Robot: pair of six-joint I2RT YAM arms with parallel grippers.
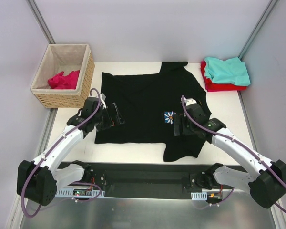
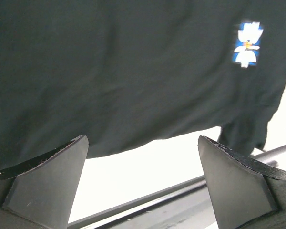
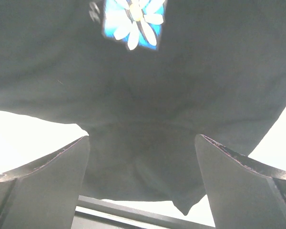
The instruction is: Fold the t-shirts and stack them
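The large black t-shirt (image 1: pixel 143 100) lies spread flat on the white table, with a blue-and-white flower patch (image 1: pixel 169 118) near its right side. My left gripper (image 1: pixel 116 115) hovers open over the shirt's left part. In the left wrist view the gripper (image 2: pixel 143 160) has bare table between its fingers, and the shirt's hem (image 2: pixel 109 71) lies just beyond. My right gripper (image 1: pixel 177 127) stands open by the patch; in its wrist view the gripper (image 3: pixel 143 162) straddles the shirt's sleeve (image 3: pixel 148 157). A folded teal t-shirt (image 1: pixel 227 70) rests on a red t-shirt (image 1: pixel 218 86) at the back right. A magenta-pink t-shirt (image 1: pixel 64 79) lies in the basket.
A woven wicker basket (image 1: pixel 62 98) with beige lining stands at the back left. A dark rail (image 1: pixel 148 174) runs along the table's near edge between the arm bases. Grey walls close in the left, back and right sides.
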